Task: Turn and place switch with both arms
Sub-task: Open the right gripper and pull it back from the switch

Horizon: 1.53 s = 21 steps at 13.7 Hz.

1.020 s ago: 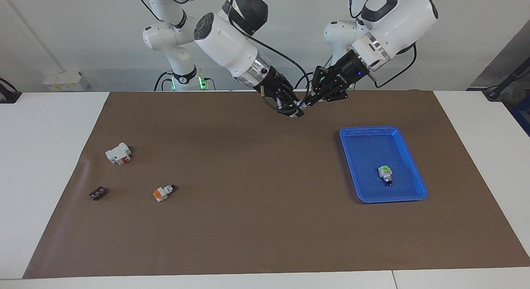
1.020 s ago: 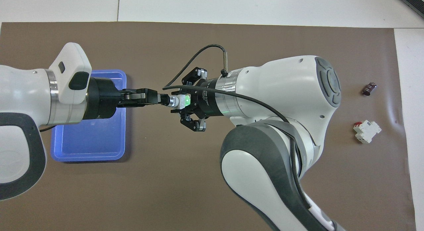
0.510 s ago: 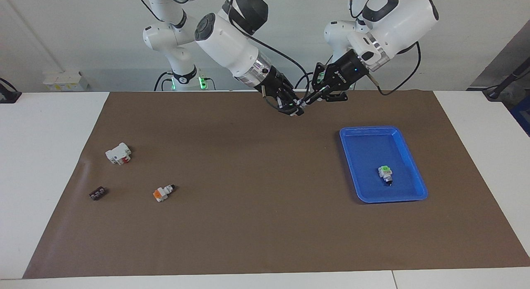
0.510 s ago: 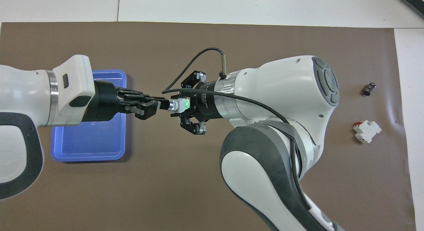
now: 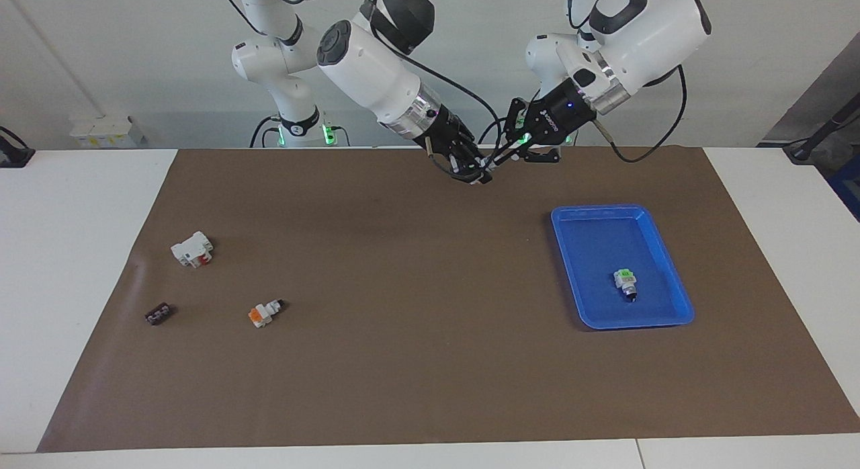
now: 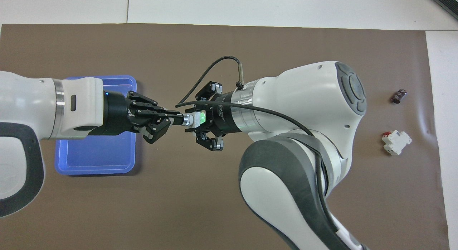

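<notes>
The switch [image 6: 193,118], white with a glowing green cap, hangs in the air over the brown mat between the two hands, toward the robots' edge of the mat. My right gripper [image 6: 199,119] [image 5: 481,175] is shut on its white body at the green end. My left gripper [image 6: 178,118] [image 5: 500,162] comes in over the blue tray's corner and is shut on the black knob end. In the facing view the fingers hide the switch almost entirely.
A blue tray [image 5: 591,211] [image 6: 96,160] toward the left arm's end holds a second green-capped switch [image 5: 625,283]. Toward the right arm's end lie an orange-capped switch [image 5: 264,312], a white block with red [image 5: 192,249] [image 6: 396,142] and a small black part [image 5: 158,314] [image 6: 399,96].
The left hand has rolled about its own axis while staying closed on the knob. Both hands have moved slightly toward the robots' edge with the switch. Everything on the mat lies as before.
</notes>
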Available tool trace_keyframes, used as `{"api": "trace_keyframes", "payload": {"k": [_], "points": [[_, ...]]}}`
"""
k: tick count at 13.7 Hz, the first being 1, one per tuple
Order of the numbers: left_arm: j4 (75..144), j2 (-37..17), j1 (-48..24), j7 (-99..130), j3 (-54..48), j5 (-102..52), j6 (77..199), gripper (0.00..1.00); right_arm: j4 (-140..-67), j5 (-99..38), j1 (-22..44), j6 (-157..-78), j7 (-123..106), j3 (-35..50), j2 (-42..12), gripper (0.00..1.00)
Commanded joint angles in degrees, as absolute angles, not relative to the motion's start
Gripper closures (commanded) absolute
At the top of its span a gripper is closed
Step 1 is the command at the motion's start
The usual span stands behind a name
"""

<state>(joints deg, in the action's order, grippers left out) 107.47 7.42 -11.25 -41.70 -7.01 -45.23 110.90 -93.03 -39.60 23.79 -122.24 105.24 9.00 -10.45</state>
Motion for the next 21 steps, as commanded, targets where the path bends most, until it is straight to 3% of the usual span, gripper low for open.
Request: {"api": "trace_keyframes", "payload": {"k": [1, 6, 7, 8, 16, 21], "points": [[109.8, 10.2, -14.6, -41.7, -7.0, -45.4, 106.3, 1.0, -91.3, -38.7, 23.4, -125.7, 106.7, 9.1, -11.5, 1.0], [109.9, 10.2, -13.9, -41.0, -6.9, -45.4, 106.6, 1.0, -91.4, -38.8, 23.4, -125.7, 106.6, 9.1, -11.4, 1.0], [110.0, 10.2, -14.0, -39.6, -6.9, -45.4, 107.2, 1.0, -91.4, -38.7, 23.4, -125.7, 106.4, 9.1, -11.3, 0.71], [110.0, 10.2, -14.1, -38.3, -6.9, -45.3, 107.6, 1.0, -91.8, -38.2, 23.6, -125.8, 106.3, 9.1, -10.9, 0.02], [112.6, 10.7, -10.4, -37.7, -6.9, -35.4, 107.3, 1.0, -94.0, -31.2, 23.8, -125.2, 94.1, 9.1, -6.4, 0.0], [114.0, 10.5, -2.0, -36.7, -6.9, -27.0, 107.8, 1.0, -95.6, -21.7, 21.7, -119.6, 76.6, 8.9, -3.9, 0.0]]}}
